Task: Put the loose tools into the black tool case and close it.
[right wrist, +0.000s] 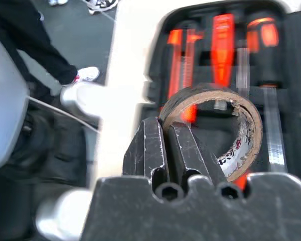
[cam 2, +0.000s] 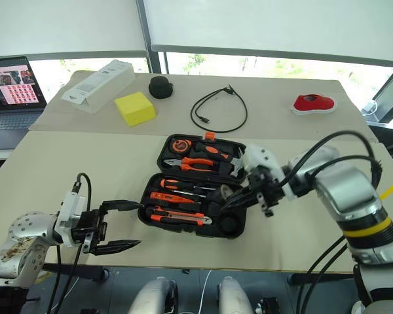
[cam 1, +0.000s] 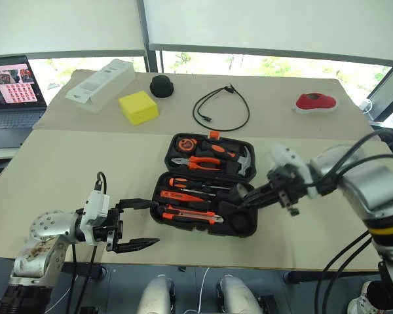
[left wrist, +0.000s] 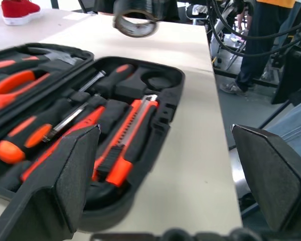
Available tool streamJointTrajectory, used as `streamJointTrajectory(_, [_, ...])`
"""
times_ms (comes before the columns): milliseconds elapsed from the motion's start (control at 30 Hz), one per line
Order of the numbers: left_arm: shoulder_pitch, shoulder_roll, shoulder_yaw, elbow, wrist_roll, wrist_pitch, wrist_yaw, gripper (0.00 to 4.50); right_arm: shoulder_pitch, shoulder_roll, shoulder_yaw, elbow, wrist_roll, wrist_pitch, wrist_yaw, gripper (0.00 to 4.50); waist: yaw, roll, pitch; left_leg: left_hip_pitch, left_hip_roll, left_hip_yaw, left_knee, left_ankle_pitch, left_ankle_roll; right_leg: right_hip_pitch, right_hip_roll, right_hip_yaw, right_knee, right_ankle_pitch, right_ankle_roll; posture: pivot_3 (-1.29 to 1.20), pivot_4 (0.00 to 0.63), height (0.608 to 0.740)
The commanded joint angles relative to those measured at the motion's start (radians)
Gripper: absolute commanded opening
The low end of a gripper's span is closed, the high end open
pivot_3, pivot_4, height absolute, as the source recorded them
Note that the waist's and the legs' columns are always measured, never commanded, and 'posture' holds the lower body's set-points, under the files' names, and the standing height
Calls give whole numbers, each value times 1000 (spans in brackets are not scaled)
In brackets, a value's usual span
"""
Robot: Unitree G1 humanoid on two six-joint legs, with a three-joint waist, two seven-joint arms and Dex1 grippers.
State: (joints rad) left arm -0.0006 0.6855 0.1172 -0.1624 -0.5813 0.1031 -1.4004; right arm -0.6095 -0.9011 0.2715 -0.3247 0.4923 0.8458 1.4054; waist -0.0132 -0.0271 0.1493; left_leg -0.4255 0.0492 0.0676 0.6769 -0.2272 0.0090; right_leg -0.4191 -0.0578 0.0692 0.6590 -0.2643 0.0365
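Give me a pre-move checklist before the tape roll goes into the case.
1. Right gripper shut on tape roll: ok.
2. Case open, lid flat: ok.
3. Round recess free for the roll: ok.
4. Roll held over the case: ok; exactly over the recess: cannot tell.
5. Left gripper open, beside the case, out of the way: ok.
6. Screwdrivers and knife seated: ok.

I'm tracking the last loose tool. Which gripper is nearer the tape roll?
Right. The right gripper is shut on the tape roll's wall, holding it above the open black tool case. The left gripper hangs open off the case's left end, apart from the roll.
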Motion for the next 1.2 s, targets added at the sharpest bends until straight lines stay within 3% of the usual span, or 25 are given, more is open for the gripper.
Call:
streamJointTrajectory(33, [1,-11,-11,-42,-4,-10,19,4500,37,-42,34,-95,-17,79,-67,47,3,0,0,0,0,0,1,0,0,0,0,0,0,0,0,0,150,740])
streamJointTrajectory(367, [-8,-24,-33,-56,-4,-8,47,4500,87,-61,105,-131,-53,128,-163,47,1,-1,0,-1,0,-1,1,0,0,0,1,0,1,0,0,0,150,740])
streamJointTrajectory(500, [-8,-26,-30,-58,1,-25,55,4500,69,-99,183,-114,-152,147,-219,47,1,-1,0,-1,0,-1,1,0,0,0,1,0,0,0,0,0,150,740])
streamJointTrajectory(667, [-13,-20,-22,-65,-7,-16,69,4500,39,-97,212,-115,-132,166,-188,47,4,-3,-1,0,-1,-1,1,0,0,1,0,0,0,0,0,0,150,740])
streamJointTrajectory(800, [-17,-15,-1,-70,-21,6,99,4500,10,-79,191,-117,-91,164,-158,1334,4,-3,-1,-1,-1,-1,1,0,0,0,0,0,0,0,0,0,150,740])
streamJointTrajectory(933, [-19,-4,31,-72,-30,41,147,4500,10,-78,83,-109,13,109,-65,2719,1,-3,-1,-1,0,-2,1,0,0,0,1,0,0,0,0,0,150,740])
streamJointTrajectory(1000, [-25,12,66,-66,-82,114,178,4500,20,-96,-9,-68,67,73,-19,2719,1,-4,0,-1,0,-2,1,0,0,0,1,0,0,0,0,0,150,740])
streamJointTrajectory(1133, [-73,18,96,-11,-71,195,276,3470,57,-100,-116,69,49,-62,-10,2806,5,-5,0,0,0,-3,2,0,0,2,1,-1,0,0,0,0,150,740])
streamJointTrajectory(1200, [-135,18,66,61,3,186,321,2696,86,-50,-193,188,25,-181,-55,2289,7,-6,0,1,-1,-2,1,0,0,3,1,-1,-1,0,0,0,150,740])
